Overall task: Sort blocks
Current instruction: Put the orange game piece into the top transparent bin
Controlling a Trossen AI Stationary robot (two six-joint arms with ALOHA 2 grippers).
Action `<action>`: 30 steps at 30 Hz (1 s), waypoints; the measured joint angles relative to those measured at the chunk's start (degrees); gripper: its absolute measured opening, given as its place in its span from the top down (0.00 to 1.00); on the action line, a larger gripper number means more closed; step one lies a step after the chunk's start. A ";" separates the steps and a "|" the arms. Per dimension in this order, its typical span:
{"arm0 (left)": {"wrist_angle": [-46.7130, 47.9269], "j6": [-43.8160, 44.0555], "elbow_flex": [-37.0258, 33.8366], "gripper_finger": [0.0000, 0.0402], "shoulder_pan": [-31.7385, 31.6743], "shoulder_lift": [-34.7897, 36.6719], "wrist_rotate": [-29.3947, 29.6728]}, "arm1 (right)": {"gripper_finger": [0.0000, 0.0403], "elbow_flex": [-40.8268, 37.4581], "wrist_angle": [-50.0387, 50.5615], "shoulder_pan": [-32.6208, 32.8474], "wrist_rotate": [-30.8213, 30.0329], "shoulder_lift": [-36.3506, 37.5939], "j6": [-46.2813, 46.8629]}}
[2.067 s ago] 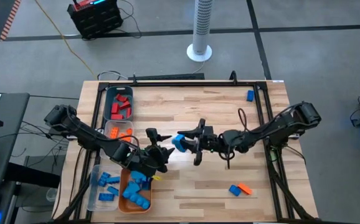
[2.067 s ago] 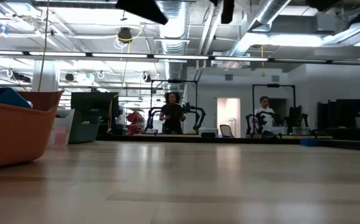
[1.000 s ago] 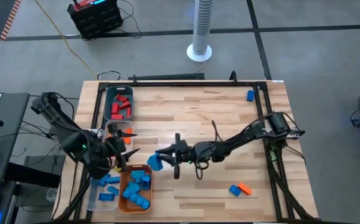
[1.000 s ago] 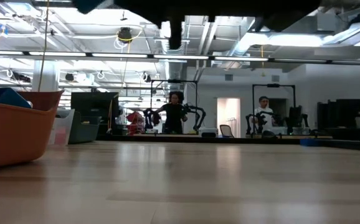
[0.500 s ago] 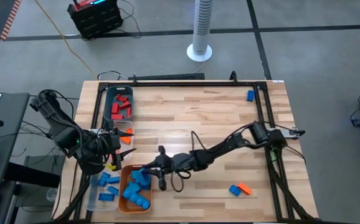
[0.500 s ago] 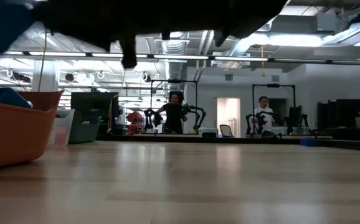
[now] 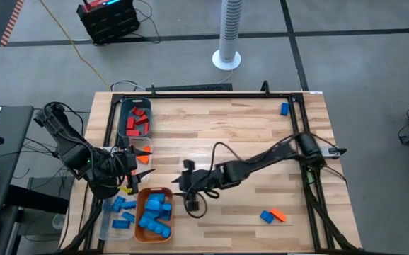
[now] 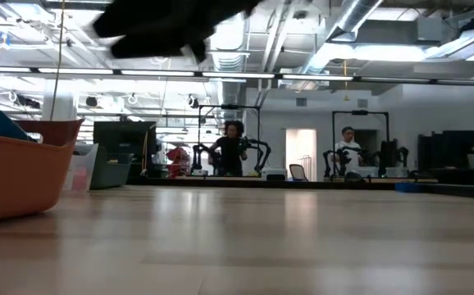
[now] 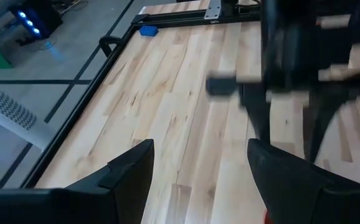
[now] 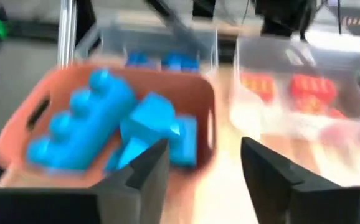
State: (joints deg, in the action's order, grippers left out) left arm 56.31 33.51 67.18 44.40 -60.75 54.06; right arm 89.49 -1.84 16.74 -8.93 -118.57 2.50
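While light blue blocks (image 7: 155, 212) lie heaped in the orange tray (image 7: 140, 202) at the table's seven o'clock, long axes mixed, the right gripper (image 7: 185, 185) hangs spread and empty at its two o'clock; the left gripper (image 7: 135, 164) waits parted.

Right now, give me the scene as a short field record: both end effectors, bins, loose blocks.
right end effector: open, empty, beside the orange tray
left end effector: open, empty, at the table's left edge by the bins
orange tray: holds light blue blocks
red bin: holds red blocks
clear bin: holds blue blocks
loose blocks: blue and orange pair near the front right, one blue block at the far right
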 joint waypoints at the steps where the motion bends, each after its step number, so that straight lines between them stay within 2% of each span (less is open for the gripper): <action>1: 0.04 0.10 0.00 0.37 0.00 0.00 0.00 | 0.47 0.00 4.85 0.57 -0.02 1.98 -0.77; 7: 1.16 0.51 0.00 0.37 -0.02 -0.17 0.02 | 0.41 -0.07 36.63 7.04 0.11 8.17 0.59; 12: 1.31 0.83 0.00 0.37 -0.28 -1.23 0.02 | 0.42 -0.13 54.99 14.34 0.09 8.58 8.86; 16: 1.31 1.28 0.00 0.37 -0.51 -1.43 -0.03 | 0.42 -0.13 62.23 19.99 0.12 8.60 18.10; 22: 1.29 1.69 0.00 0.37 -1.37 -1.51 -0.33 | 0.40 -0.13 65.90 25.33 0.40 8.62 33.34; 27: 1.23 1.75 0.00 0.37 -1.38 -1.51 -1.40 | 0.38 -0.13 76.87 27.07 5.23 8.62 52.59; 30: 1.24 2.50 0.00 0.37 -1.38 -1.51 -1.52 | 0.38 -0.93 81.91 28.71 7.85 8.74 60.95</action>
State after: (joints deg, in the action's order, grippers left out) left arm 57.55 36.02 67.18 43.03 -62.26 52.55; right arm 88.56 80.08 45.45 -1.08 -109.83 63.44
